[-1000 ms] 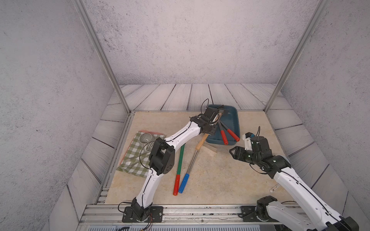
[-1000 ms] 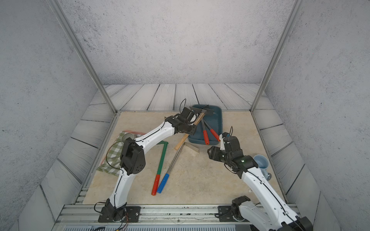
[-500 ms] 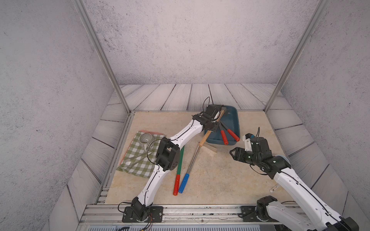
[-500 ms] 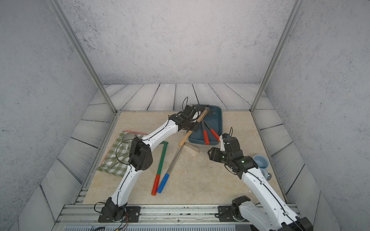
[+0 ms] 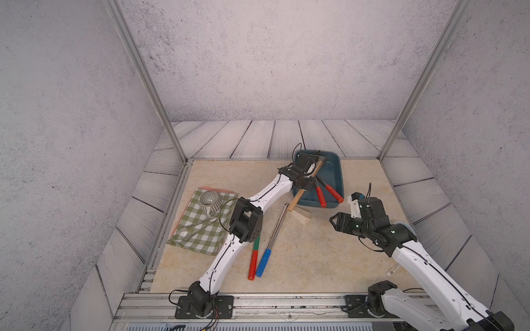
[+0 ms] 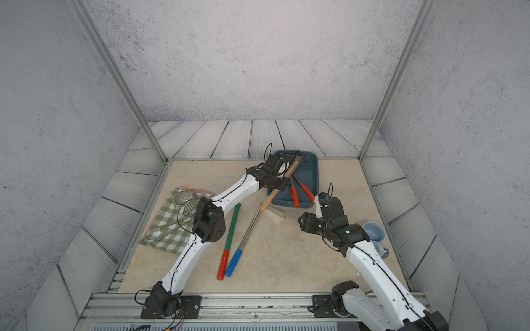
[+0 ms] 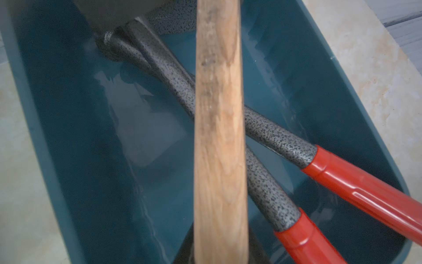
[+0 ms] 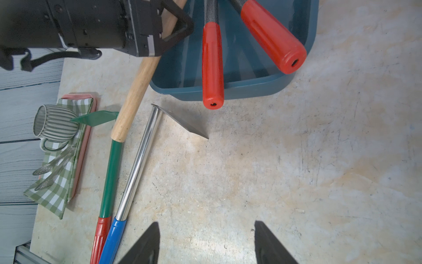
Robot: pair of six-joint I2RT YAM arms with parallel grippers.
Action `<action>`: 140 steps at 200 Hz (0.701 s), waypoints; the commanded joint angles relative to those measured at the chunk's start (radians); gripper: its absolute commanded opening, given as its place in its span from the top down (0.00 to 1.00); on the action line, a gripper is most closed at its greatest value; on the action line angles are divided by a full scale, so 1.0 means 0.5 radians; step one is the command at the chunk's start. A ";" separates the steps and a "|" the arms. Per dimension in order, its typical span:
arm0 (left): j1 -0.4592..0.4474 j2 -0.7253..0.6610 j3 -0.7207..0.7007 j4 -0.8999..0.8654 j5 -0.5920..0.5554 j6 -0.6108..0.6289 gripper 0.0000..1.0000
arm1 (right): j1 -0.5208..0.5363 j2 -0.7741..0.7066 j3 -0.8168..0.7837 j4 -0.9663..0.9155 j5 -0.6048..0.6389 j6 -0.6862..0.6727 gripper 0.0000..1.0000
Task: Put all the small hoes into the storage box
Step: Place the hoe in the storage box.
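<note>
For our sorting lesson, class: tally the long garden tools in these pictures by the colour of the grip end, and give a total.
Red-grip tools: 3
Blue-grip tool: 1
Wooden-handled small hoe: 1
Total: 5

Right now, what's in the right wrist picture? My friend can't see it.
The black left gripper grips the small hoe by its pale wooden handle, which slants over the edge of the shallow teal plastic storage box. Two red-gripped tools poke out over its rim. The right gripper hovers open over the beige table.
</note>
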 commanded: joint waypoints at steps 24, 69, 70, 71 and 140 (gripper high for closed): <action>0.007 0.015 0.096 0.115 -0.004 0.117 1.00 | -0.006 -0.017 -0.028 -0.009 0.024 -0.026 0.34; -0.037 -0.033 0.076 0.145 -0.054 0.202 1.00 | -0.006 -0.007 -0.044 -0.008 0.018 -0.030 0.34; -0.039 -0.035 0.076 0.147 -0.058 0.205 1.00 | -0.005 -0.009 -0.044 -0.009 0.019 -0.030 0.34; -0.042 -0.038 0.076 0.148 -0.062 0.208 1.00 | -0.005 -0.010 -0.044 -0.010 0.020 -0.030 0.34; -0.118 -0.048 0.081 0.149 -0.154 0.306 1.00 | -0.008 -0.017 -0.035 -0.032 0.027 -0.040 0.35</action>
